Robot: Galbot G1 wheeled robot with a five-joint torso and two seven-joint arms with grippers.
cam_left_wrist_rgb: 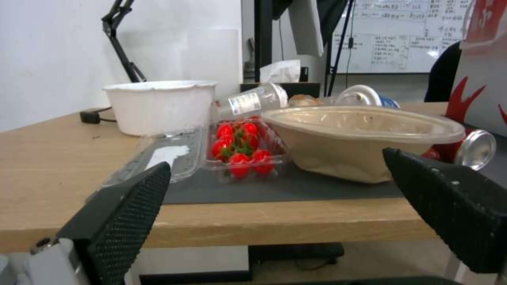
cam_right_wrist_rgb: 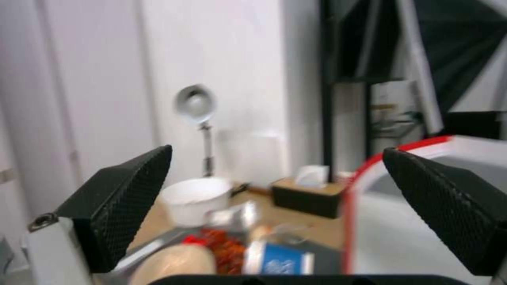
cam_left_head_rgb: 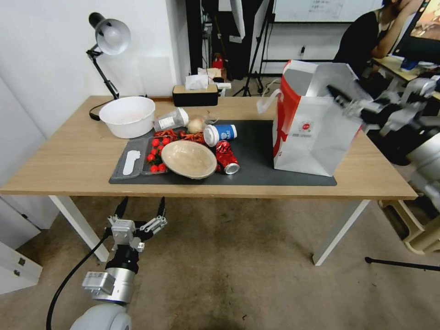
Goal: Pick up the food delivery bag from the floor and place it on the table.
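— Can any writing be read here?

— None. The food delivery bag (cam_left_head_rgb: 311, 133), standing at the right end of the dark grey mat (cam_left_head_rgb: 256, 156) on the table (cam_left_head_rgb: 68, 160), bears a small round red logo (cam_left_head_rgb: 305, 127) with lines of print under it, too small to make out.

— Elsewhere?

— The blue-and-white cup (cam_left_head_rgb: 220, 134) and the clear bottle (cam_left_head_rgb: 170, 121) carry labels, and the whiteboard (cam_left_wrist_rgb: 401, 37) carries handwriting, all illegible.

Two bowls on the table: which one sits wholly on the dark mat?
The shallow beige bowl, on the dark mat beside the tomato box. The deep white bowl stands partly on the mat's corner, partly on bare wood behind it, nearer the lamp.
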